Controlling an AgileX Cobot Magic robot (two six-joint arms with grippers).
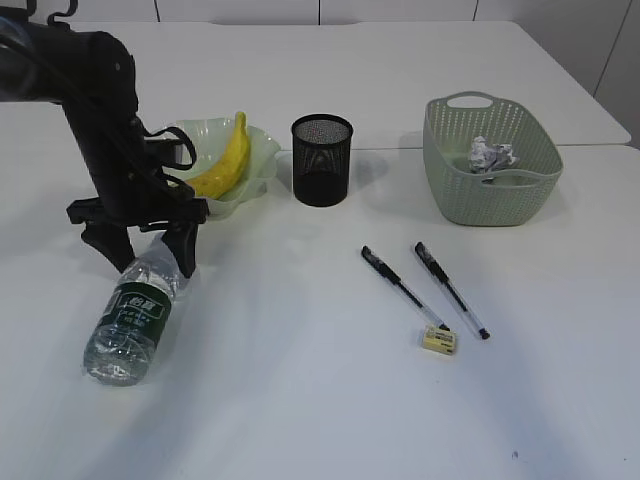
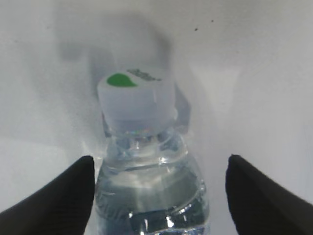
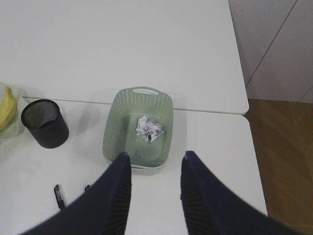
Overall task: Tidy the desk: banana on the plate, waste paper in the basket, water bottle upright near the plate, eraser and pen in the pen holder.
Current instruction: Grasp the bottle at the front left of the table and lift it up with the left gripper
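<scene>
The water bottle (image 1: 130, 322) lies on its side at the left, with its white cap (image 2: 137, 100) toward the plate. My left gripper (image 1: 145, 255) is open and straddles the bottle's neck (image 2: 146, 147), with a black finger (image 2: 54, 196) on each side and a gap on the right. The banana (image 1: 228, 158) lies on the pale green plate (image 1: 262, 165). Waste paper (image 1: 492, 155) sits inside the basket (image 1: 445, 190). Two pens (image 1: 405, 290) (image 1: 452, 290) and the eraser (image 1: 439, 340) lie on the table right of centre. My right gripper (image 3: 156, 155) hangs open and empty high above the table.
The black mesh pen holder (image 1: 322, 160) stands between the plate and the basket. A seam (image 1: 400, 150) between two white tables runs behind these things. In the right wrist view the table's right edge (image 3: 254, 161) drops to a wooden floor.
</scene>
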